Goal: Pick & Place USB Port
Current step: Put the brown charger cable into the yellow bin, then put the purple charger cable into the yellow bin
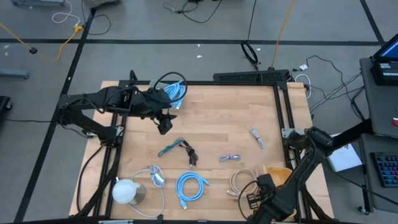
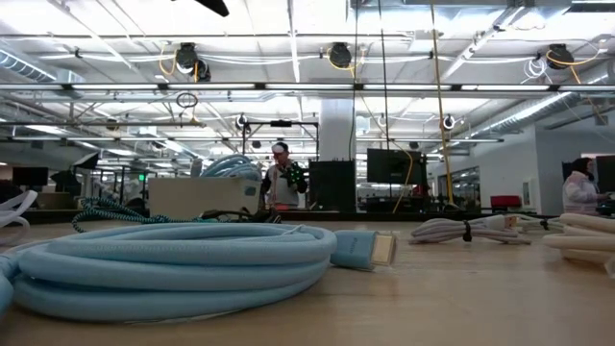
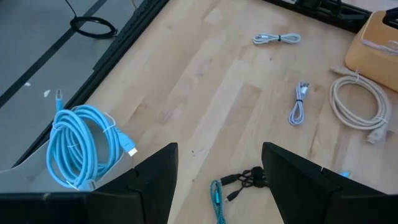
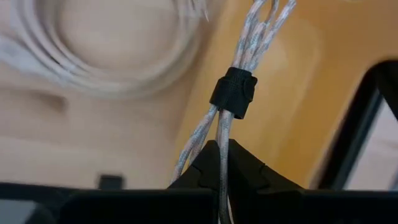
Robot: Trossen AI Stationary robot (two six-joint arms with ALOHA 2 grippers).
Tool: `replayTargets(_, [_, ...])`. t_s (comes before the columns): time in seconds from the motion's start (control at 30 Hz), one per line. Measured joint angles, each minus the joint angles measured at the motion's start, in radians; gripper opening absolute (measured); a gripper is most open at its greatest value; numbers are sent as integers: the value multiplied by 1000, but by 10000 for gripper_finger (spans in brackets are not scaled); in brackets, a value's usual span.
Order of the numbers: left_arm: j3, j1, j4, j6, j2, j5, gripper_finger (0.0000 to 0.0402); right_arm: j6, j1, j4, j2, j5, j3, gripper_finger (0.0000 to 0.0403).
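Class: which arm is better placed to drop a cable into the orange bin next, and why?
Right. Its gripper already pinches a braided cable above the orange bin; the left gripper hangs open and empty, far across the table.

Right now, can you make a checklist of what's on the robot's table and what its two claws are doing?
Surface: wooden table, bare in the middle.
Job's things: braided grey cable with a black tie, pinched in the right gripper over the orange bin.
Clutter: white round object at the near left corner.
Grippers: left gripper open, hovering above the table's far left part; right shut on the cable.
Cables: light blue coil, teal and black cable, beige coil, two small grey bundles.
Surroundings: people standing in the room behind.
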Motion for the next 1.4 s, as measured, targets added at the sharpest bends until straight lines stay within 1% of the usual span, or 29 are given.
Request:
replayTargets(0.1, [0,-10,-7,-5,0,-18,234,7,30,28,7,-71,0,0])
replayTargets(0.23, [0,-24,-9,-7,0,-21,234,16,67,53,7,-130,0,0])
replayTargets(0.4, [0,-37,-18,-25,0,-47,234,11,81,49,17,-95,-9,0])
replayTargets(0.53, [0,-42,-26,-40,0,-50,234,7,76,85,17,-62,-60,0])
replayTargets(0.63, [0,-43,-29,-47,0,-50,234,2,75,154,19,-45,-114,0])
replayTargets(0.73, [0,-43,-29,-55,0,-46,234,-3,76,273,17,-42,-173,4])
replayTargets(0.83, [0,-43,-29,-57,0,-46,234,-2,81,381,18,-36,-224,25])
replayTargets(0.93, [0,-43,-29,-58,0,-45,234,-7,83,425,18,-20,-255,56])
replayTargets(1.17, [-1,-42,-29,-62,0,-47,234,-12,71,394,16,36,-255,121])
replayTargets(1.4, [-1,-42,-29,-61,0,-50,234,-12,69,322,-6,39,-255,155])
